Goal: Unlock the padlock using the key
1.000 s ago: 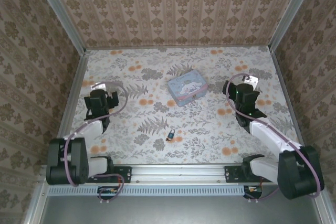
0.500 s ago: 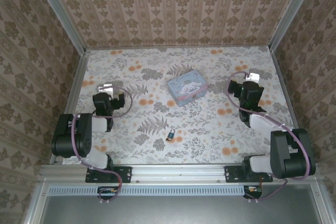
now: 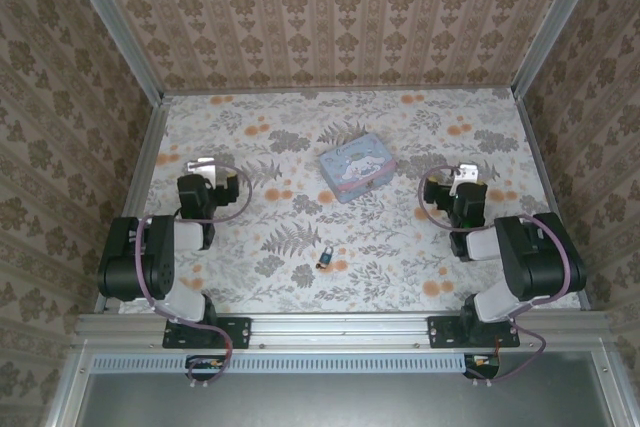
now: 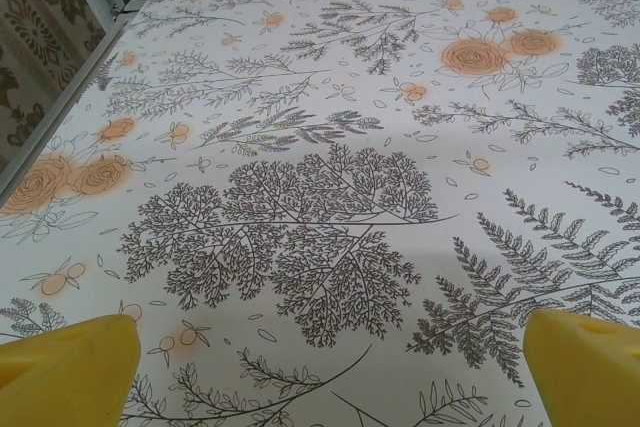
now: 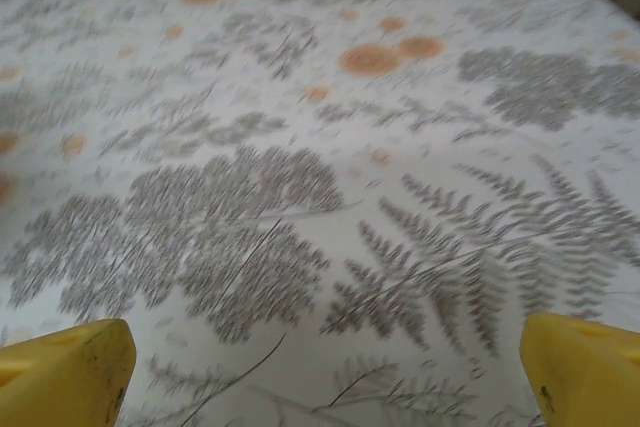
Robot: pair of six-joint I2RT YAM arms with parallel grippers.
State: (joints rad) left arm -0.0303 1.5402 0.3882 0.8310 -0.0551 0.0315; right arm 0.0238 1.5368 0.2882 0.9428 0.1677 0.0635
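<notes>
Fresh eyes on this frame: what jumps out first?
The pale-blue cartoon tin stands out mid-table on the busy floral cloth. The tiny padlock lies apart from it, nearer the arm bases. The left gripper and right gripper are both open over bare cloth, one on each side, holding nothing.

1. The right hand [image 5: 320, 377] sits low over a white worktop [image 5: 330, 147] printed with grey ferns and orange flowers.
2. Its two yellow fingertips [image 5: 60, 367] are spread wide apart.
3. The print looks blurry.
</notes>
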